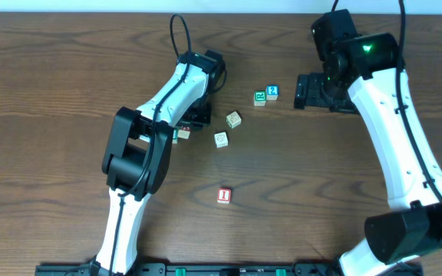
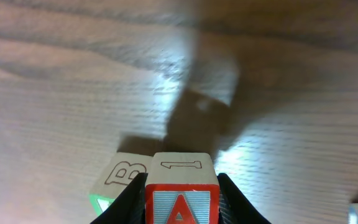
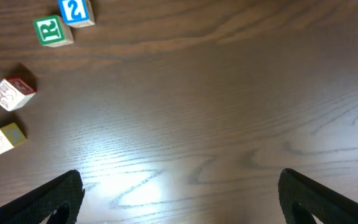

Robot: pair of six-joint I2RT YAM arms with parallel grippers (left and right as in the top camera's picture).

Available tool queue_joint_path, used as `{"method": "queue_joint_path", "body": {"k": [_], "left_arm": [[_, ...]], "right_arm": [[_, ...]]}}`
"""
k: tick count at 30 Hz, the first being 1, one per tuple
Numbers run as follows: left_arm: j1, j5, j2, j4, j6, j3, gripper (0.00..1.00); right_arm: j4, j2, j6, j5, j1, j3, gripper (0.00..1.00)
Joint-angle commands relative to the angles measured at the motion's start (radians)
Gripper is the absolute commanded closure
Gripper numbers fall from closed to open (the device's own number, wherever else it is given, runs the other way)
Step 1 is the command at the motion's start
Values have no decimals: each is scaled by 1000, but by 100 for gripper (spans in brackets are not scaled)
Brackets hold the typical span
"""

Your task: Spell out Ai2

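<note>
Step in hand: first letter. Left gripper (image 2: 180, 186) closed on A block (image 2: 180, 208), mid-table, left of centre. B block (image 2: 120, 177) just beside. Right gripper (image 3: 179, 193) wide, empty. 2 block (image 1: 272, 93) toward far edge, I block (image 1: 223, 195) toward near edge. Next, likely: lift A clear of B, leave room for two more.

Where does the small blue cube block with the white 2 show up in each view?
Overhead: blue 2 block, upper centre.
Left wrist: not in it.
Right wrist: the block sits at top left.
Shared landmark: green R block right beside it.
</note>
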Motion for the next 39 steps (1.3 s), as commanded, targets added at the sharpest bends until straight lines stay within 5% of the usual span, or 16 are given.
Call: {"method": "queue_joint_path", "body": {"k": [1, 14, 21, 23, 30, 39], "left_arm": [[3, -49, 22, 9, -11, -94, 94], [2, 8, -280, 338, -6, -505, 94], [17, 13, -543, 527, 0, -797, 73], [16, 13, -579, 547, 9, -817, 79], [14, 171, -623, 657, 60, -816, 76], [-5, 146, -598, 831, 29, -816, 82]], "right_arm": [[-8, 0, 18, 14, -2, -6, 1], [-10, 0, 14, 14, -2, -6, 1], [-8, 0, 15, 14, -2, -6, 1], [-6, 0, 15, 14, -2, -6, 1], [-13, 0, 15, 14, -2, -6, 1], [-12, 0, 15, 14, -2, -6, 1]]}}
